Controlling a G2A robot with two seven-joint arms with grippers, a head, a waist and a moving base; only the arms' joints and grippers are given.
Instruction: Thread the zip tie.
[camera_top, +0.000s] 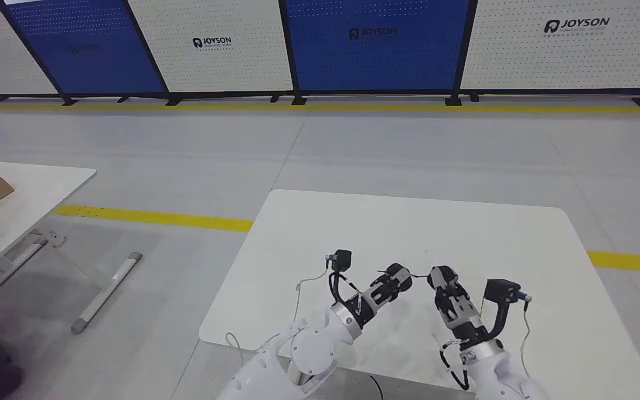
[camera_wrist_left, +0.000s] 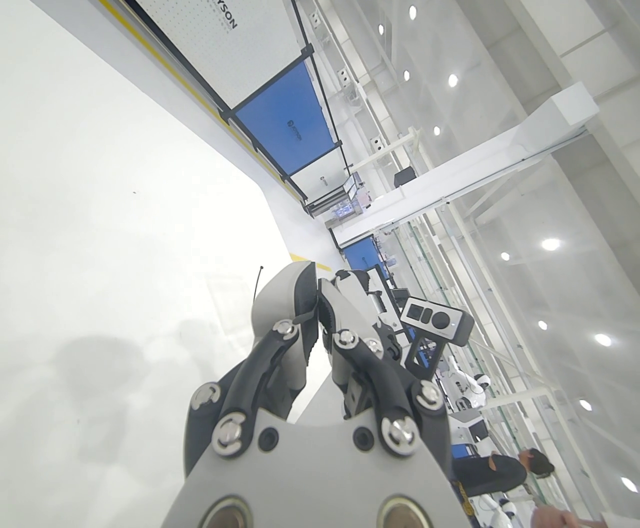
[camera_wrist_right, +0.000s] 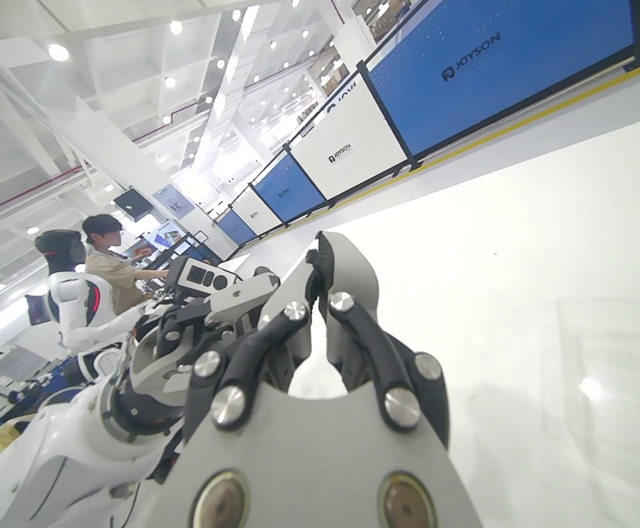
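The thin black plastic zip tie sits pinched in the left gripper, whose jaws are clenched on it. A short run of strap crosses the outer face of one grey finger, and a hair-thin tail pokes free past the fingertip on the table side.

It looks nearly weightless, springy along its length and slick on its smooth face, so I judge it will bow or twist away under any sideways push. The best hold is probably close to the end being fed, flat sides against the ribbed pads, with only a short free tip left so it stays stiff enough to aim. The head needs an equally firm, square pinch.

The right gripper is also clenched, its black pads pressed together. A small dark bit shows at its tip, but I cannot tell if that is the tie.

In the top view the right gripper lies at 3 o'clock of the left, just beside it but apart. Both are above the 6 o'clock edge of the white rounded-corner table.
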